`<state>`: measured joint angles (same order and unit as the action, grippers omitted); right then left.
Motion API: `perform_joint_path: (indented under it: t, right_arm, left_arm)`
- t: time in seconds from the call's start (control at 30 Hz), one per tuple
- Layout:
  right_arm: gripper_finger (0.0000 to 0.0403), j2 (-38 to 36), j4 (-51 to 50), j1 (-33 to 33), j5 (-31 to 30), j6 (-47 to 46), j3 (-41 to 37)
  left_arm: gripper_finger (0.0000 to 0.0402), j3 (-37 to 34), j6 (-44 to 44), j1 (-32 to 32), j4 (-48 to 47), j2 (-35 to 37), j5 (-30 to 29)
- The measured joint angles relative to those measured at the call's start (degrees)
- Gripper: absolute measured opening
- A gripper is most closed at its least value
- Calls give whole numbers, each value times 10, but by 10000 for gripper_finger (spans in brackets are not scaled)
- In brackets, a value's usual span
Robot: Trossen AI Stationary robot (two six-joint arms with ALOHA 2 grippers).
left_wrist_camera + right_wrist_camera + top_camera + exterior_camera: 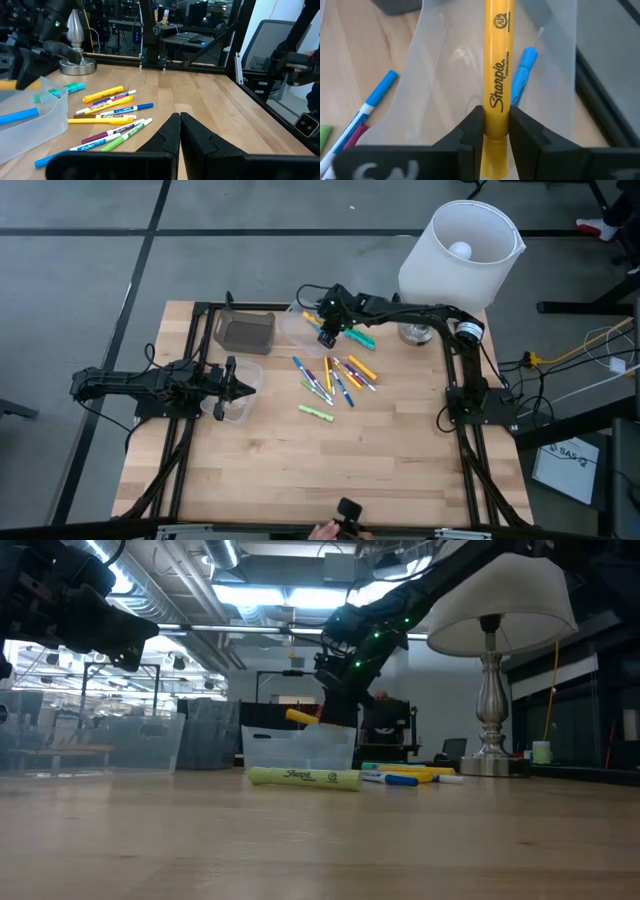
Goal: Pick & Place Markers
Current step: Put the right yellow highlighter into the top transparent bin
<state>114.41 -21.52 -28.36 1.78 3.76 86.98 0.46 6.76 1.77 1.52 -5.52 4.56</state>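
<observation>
Right gripper [496,131]: I see its two dark fingers clamped on a yellow Sharpie highlighter [498,70], held over the clear plastic container [300,323] at the far side of the table.
Yellow highlighter: in the low view it sticks out sideways from the gripper, just above the container's rim.
Inside that container: a blue marker [521,80] lies on the bottom, beside the held highlighter.
Loose markers [335,375]: a scatter of blue, yellow, orange, purple and green pens on the wooden table [300,470], mid-table, just near the container.
Green highlighter [316,412]: lies apart from the scatter, nearer the front edge.
Left gripper [178,131]: fingers pressed together, holding nothing, hovering at the left side by another clear tub [238,392].
White-shaded lamp [460,255]: far right corner.
</observation>
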Motion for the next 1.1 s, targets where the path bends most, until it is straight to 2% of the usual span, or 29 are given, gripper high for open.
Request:
perform_joint_path:
  t: [0.17, 1.1]
  right_arm:
    - [79, 15, 11, 0, 15, -6, 0]
    - [90, 15, 24, -6, 14, -17, 0]
  left_arm:
    - [6, 0, 0, 0, 0, 0, 0]
    - [6, 0, 0, 0, 0, 0, 0]
